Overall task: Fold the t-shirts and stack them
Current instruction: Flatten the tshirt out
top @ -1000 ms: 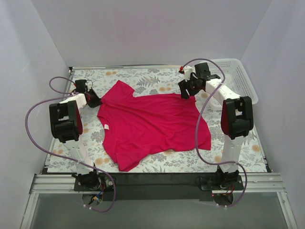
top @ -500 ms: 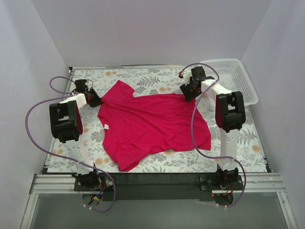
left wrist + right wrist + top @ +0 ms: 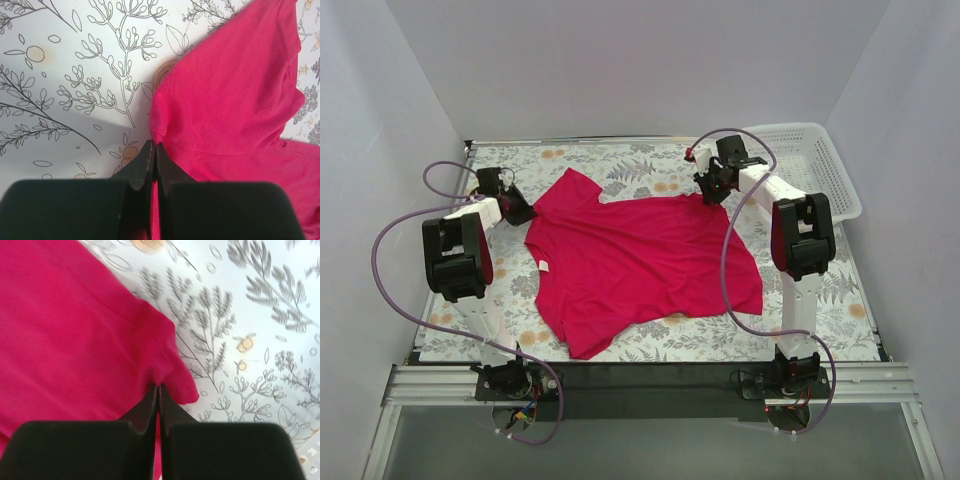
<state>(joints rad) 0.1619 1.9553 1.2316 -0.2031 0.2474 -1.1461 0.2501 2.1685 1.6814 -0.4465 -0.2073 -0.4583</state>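
Now that the right gripper [image 3: 158,386] has closed from open onto the far hem corner of the magenta t-shirt [image 3: 640,262], both arms hold cloth; the left gripper [image 3: 154,146] stays pinched shut on the shoulder edge; the shirt lies spread on the floral table [image 3: 620,160], probably ready for a first fold

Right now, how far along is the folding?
Done: the t-shirt lies spread on the table. In hand: the left pincer is shut on its edge near a sleeve, the right pincer shut on its far corner. Left: no fold made yet, nothing stacked.
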